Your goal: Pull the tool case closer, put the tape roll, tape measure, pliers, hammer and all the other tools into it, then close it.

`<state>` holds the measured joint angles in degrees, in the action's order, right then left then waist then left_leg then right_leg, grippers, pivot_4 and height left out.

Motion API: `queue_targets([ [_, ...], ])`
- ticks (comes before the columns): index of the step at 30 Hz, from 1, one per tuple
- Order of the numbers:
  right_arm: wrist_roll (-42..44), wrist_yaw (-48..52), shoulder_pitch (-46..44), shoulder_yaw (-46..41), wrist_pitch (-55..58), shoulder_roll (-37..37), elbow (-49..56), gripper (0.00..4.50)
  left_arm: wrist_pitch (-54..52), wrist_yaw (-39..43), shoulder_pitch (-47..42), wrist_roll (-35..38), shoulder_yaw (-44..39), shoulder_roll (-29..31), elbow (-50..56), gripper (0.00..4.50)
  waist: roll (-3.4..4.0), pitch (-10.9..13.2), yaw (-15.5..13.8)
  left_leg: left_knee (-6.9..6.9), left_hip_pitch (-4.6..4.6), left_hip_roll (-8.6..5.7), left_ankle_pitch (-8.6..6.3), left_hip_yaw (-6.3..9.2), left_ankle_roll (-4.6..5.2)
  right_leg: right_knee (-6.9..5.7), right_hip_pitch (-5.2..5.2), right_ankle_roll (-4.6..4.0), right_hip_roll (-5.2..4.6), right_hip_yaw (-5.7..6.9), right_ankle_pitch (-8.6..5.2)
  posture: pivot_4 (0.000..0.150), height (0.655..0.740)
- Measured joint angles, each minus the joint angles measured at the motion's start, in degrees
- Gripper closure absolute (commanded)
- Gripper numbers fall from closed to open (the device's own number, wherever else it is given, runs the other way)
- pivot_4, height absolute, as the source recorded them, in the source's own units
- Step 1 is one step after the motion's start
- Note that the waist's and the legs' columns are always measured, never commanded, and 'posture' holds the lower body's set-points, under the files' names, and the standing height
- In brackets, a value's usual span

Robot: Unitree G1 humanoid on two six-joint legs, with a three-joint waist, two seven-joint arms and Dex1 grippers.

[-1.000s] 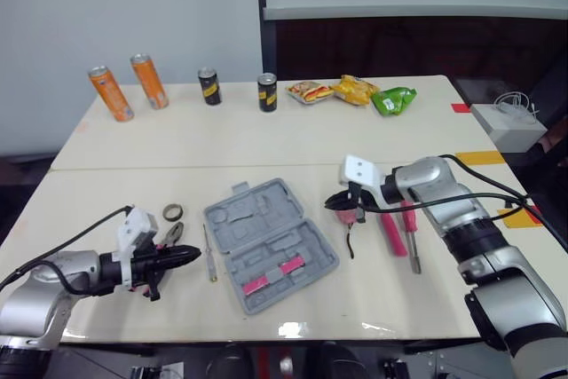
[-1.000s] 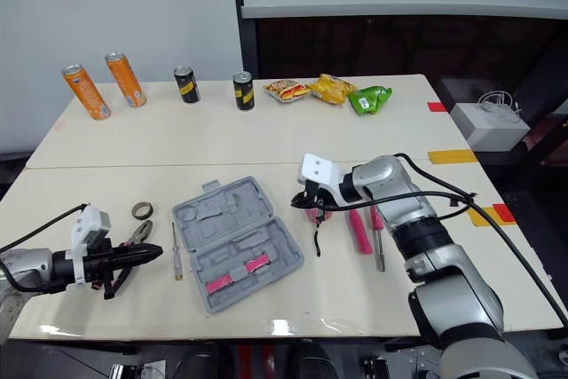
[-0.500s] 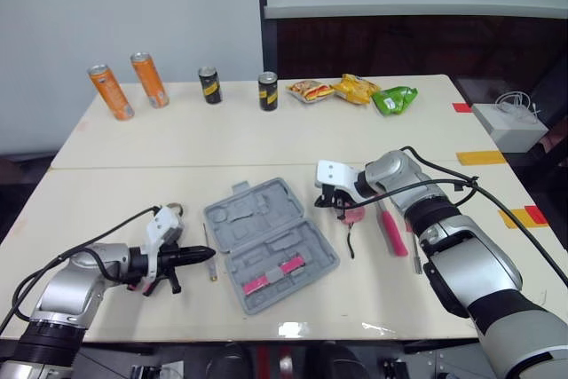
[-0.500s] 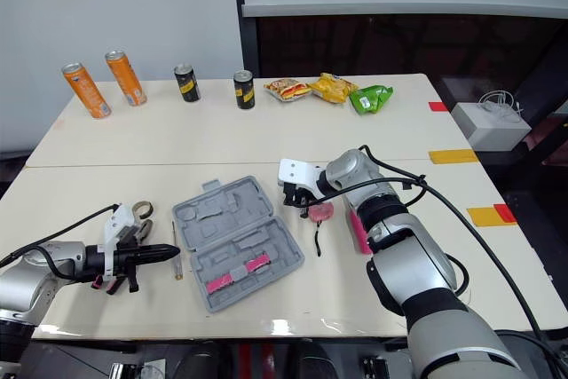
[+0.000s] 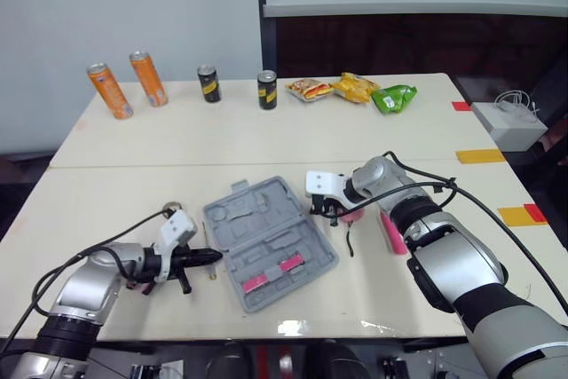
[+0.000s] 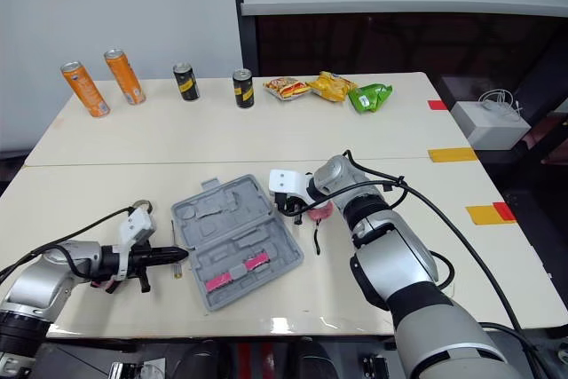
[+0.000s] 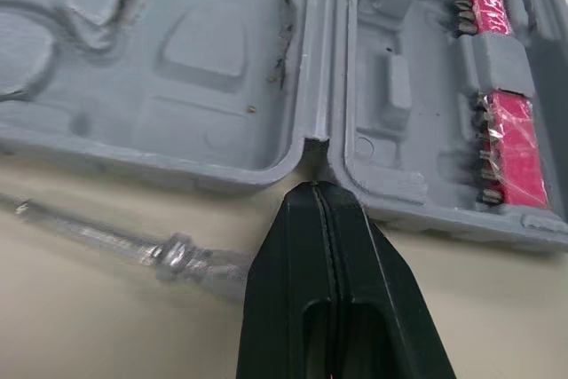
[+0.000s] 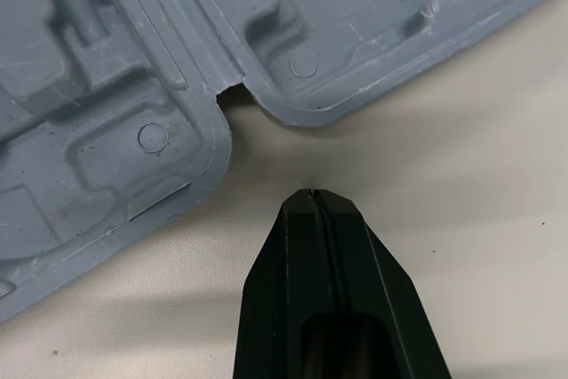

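**Desk:** What sits nearest in the head views?

**Photographer:** The left gripper (image 5: 211, 256) lies low over the table (image 5: 266, 144), aimed at the left end of the tool case (image 5: 238, 219). The grey case lies open and flat at the front centre of the table, between the two arms.

**Desk:** Does its wrist camera add anything?

**Photographer:** Yes. The two black fingers are pressed together with nothing between them. The tip meets the notch at the hinge, though whether it touches cannot be told. A clear screwdriver (image 7: 182, 253) lies on the table just beside the fingers. Two red bit holders (image 7: 511, 148) sit in one half of the case.

**Desk:** And the other arm?

**Photographer:** The right gripper (image 8: 311, 197) is also closed and empty. Its wrist camera shows the hinge notch at the case's other end, with a strip of bare table between tip and edge. From the head, a pink tape measure (image 6: 321, 211) lies just behind that gripper, and a pink-handled tool (image 5: 391, 233) rests beside the arm.

**Desk:** The tape roll?

**Photographer:** The tape roll (image 6: 142, 205) lies on the table behind the left wrist, outside the case.

**Desk:** Farther back?

**Photographer:** Two orange cans (image 5: 110, 92), two dark cans (image 5: 209, 84) and snack packets (image 5: 355, 88) line the far edge. A white box (image 5: 508, 126) sits off to the right.
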<state>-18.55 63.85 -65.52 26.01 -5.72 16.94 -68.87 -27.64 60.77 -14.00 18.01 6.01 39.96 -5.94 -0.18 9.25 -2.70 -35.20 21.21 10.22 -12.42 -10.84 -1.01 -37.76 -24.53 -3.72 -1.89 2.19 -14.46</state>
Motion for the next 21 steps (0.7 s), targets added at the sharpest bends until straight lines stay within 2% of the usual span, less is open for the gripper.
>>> queue_targets([
  [12, -0.33, 5.25, 1.69, -1.55, -0.72, 0.71, 2.65, 4.48, 2.52, 1.35, -5.80, -3.28, 2.14, -1.70, -5.85, 4.48, 0.00, 0.00, -0.12, -0.01, 0.01, 0.02, 0.00, 0.03, 0.00, -0.06, -0.01, -0.03, 0.02, 0.03, -0.02, 0.150, 0.7400],
  [16, 0.88, 7.57, 5.02, -2.52, 0.87, 2.29, 8.08, 4.48, 3.62, 2.87, -7.83, -4.34, 3.06, -1.73, -8.62, 4.48, -0.01, -0.01, -0.20, -0.01, 0.01, 0.02, 0.00, 0.06, 0.00, -0.06, 0.00, -0.03, 0.02, 0.04, -0.02, 0.150, 0.7400],
  [21, 2.94, 9.89, 12.49, -4.04, 6.36, 5.43, 21.39, 4.48, 5.61, 5.64, -10.45, -6.16, 4.34, -1.78, -11.78, 4.48, -0.02, -0.01, -0.35, -0.01, 0.00, 0.01, 0.00, 0.08, 0.00, -0.03, 0.03, -0.01, 0.02, 0.06, -0.01, 0.150, 0.7400],
])
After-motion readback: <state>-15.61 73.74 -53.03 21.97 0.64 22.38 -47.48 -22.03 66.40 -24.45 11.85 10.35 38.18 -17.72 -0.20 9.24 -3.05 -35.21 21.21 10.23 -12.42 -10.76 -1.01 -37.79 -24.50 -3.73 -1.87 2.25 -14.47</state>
